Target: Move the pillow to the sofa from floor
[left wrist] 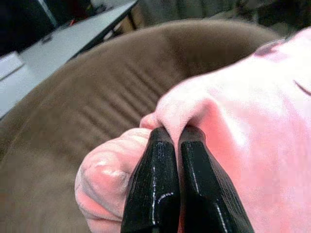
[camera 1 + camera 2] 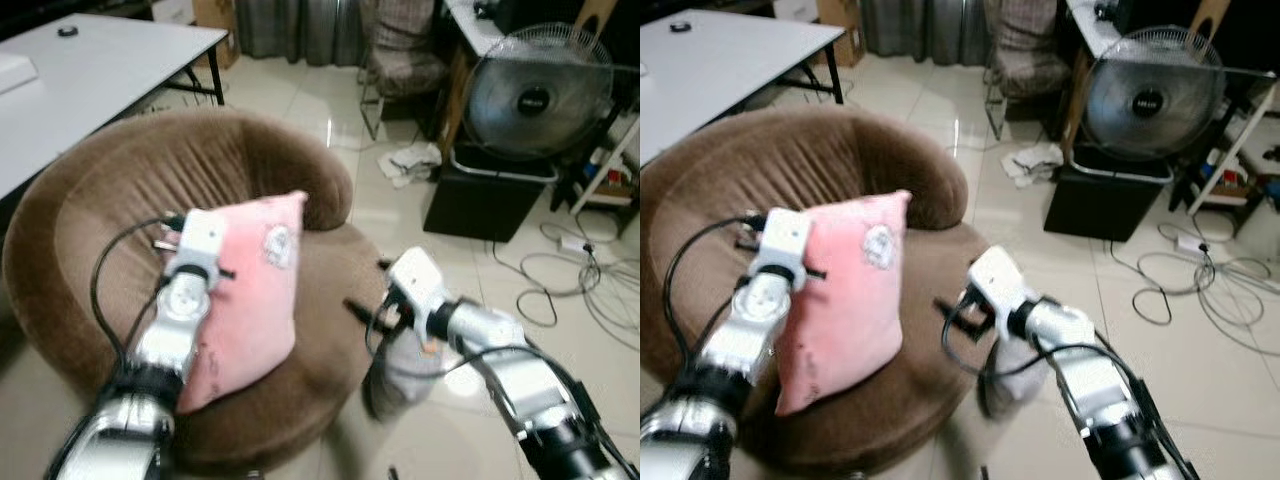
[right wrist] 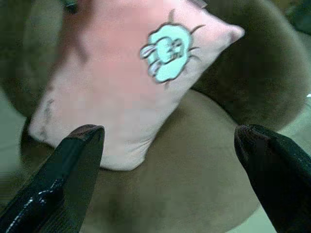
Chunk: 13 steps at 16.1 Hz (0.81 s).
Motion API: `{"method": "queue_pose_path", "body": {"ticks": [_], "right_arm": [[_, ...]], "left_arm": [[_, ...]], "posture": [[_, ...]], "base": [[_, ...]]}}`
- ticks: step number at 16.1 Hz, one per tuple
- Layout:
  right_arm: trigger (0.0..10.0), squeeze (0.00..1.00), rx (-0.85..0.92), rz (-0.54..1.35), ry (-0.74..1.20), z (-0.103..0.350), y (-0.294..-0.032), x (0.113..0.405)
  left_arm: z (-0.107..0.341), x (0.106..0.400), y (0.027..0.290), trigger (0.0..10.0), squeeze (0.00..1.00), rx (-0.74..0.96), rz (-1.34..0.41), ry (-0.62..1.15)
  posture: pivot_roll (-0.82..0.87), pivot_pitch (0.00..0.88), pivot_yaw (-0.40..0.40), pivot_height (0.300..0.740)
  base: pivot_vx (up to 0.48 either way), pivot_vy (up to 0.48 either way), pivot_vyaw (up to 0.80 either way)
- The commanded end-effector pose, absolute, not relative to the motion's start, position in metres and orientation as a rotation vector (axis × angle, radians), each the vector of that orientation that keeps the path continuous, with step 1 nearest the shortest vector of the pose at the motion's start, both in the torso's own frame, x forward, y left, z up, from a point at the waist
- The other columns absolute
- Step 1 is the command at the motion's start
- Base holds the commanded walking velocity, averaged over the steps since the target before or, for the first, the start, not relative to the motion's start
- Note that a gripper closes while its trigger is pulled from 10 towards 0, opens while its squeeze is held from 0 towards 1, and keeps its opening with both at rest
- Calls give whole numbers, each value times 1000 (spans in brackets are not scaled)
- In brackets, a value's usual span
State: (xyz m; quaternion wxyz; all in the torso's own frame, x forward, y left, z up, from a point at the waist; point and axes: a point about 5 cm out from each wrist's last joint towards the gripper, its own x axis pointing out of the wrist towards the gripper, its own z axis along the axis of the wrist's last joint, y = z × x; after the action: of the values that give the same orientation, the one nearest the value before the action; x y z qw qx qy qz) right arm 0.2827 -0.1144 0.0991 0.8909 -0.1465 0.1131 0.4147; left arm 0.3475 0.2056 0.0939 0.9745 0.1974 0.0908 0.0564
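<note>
Pink and soft, the pillow (image 2: 252, 300) stands on the seat of the brown sofa (image 2: 120, 180), its long axis running from 7 o'clock up to a top corner at 1 o'clock. The left gripper (image 1: 176, 138) is closed tight on a fold of the pillow's edge. The right gripper (image 2: 362, 312) waits at 3 o'clock of the pillow with fingers (image 3: 73, 170) wide apart and nothing between them.

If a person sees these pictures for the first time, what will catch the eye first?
The pink pillow stands out most: it sits on the round brown sofa, with the left gripper pinching a fold of its cover. The right gripper is open beside the sofa's edge, facing the pillow. Behind, a big fan stands on a black box near loose cables on the floor.
</note>
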Motion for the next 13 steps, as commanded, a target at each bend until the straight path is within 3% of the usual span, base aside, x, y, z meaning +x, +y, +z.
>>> {"method": "queue_pose_path", "body": {"ticks": [1,7,8,9,13], "right_arm": [[10000,0,-332,882,236,100,-113,284],[10000,0,-297,949,272,97,-87,288],[10000,0,-295,951,271,97,-86,288],[10000,0,-295,951,270,98,-85,288],[10000,0,-286,924,279,97,-89,286]], "left_arm": [[93,349,207,10000,0,399,123,179],[100,356,239,10000,0,610,217,200],[101,356,241,10000,616,616,225,199],[102,356,243,10000,1000,617,231,199],[109,359,245,10000,1000,614,241,148]], "posture": [[30,0,-46,740],[30,0,-97,740],[30,0,-99,740],[28,0,-101,740],[13,0,-93,740]], "base": [[0,0,0],[0,0,0],[0,0,0],[0,0,0],[0,0,0]]}}
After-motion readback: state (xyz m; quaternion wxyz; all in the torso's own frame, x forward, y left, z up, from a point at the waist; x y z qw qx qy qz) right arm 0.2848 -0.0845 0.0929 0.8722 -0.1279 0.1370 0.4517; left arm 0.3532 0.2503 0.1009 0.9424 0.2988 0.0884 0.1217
